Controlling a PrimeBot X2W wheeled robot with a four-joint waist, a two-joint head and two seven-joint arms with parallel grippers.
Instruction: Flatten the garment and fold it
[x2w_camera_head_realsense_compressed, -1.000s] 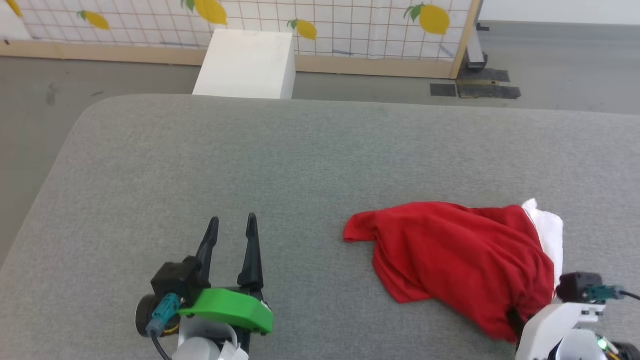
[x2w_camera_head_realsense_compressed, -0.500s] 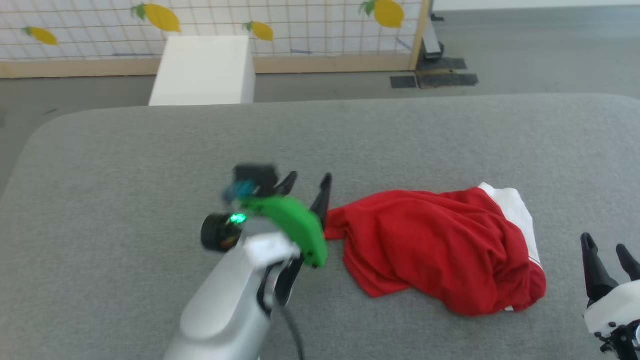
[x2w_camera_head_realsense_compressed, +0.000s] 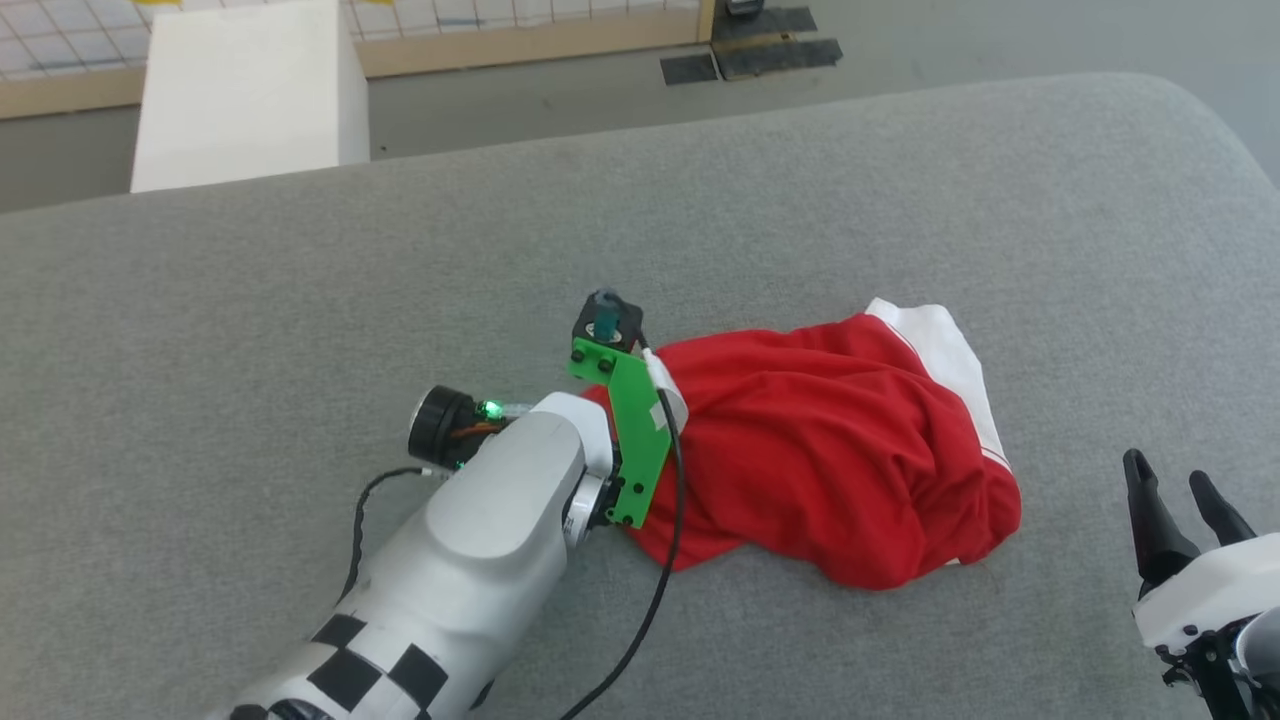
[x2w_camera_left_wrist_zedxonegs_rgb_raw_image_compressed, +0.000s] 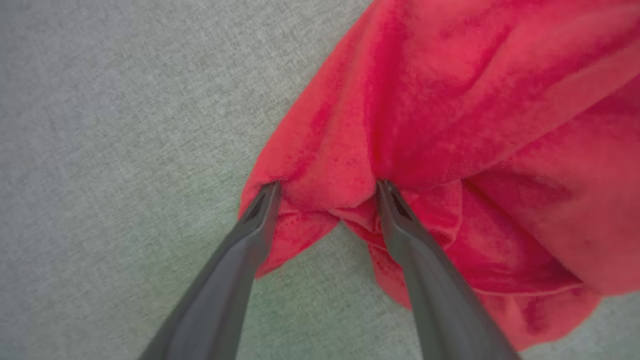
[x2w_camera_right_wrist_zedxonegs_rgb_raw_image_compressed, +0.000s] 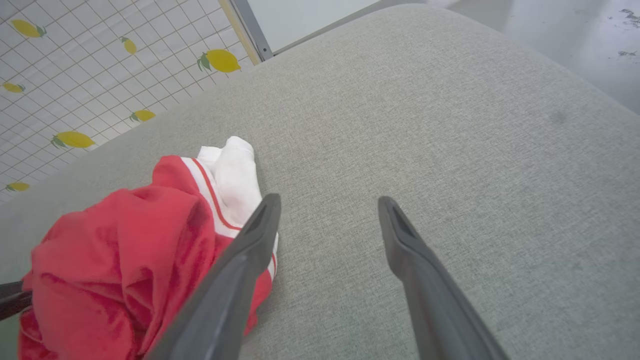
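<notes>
The garment lies crumpled on the grey padded table, a red heap with a white sleeve at its far right. My left arm reaches in to its left edge, and the green wrist mount covers the fingers. In the left wrist view my left gripper is open, both fingertips pressed into the red cloth with a bulge of fabric between them. My right gripper stands open near the table's front right, apart from the garment. In the right wrist view my right gripper has bare table between its fingers, with the garment to its left.
A white box stands on the floor beyond the table's far edge. A lemon-patterned screen runs behind it. The table's rounded corner is at the far right. A black cable hangs from my left arm.
The camera has shifted. My left arm has swung from the near left over to the garment's left edge. My right gripper has opened, let go of the garment's near right part and drawn back.
</notes>
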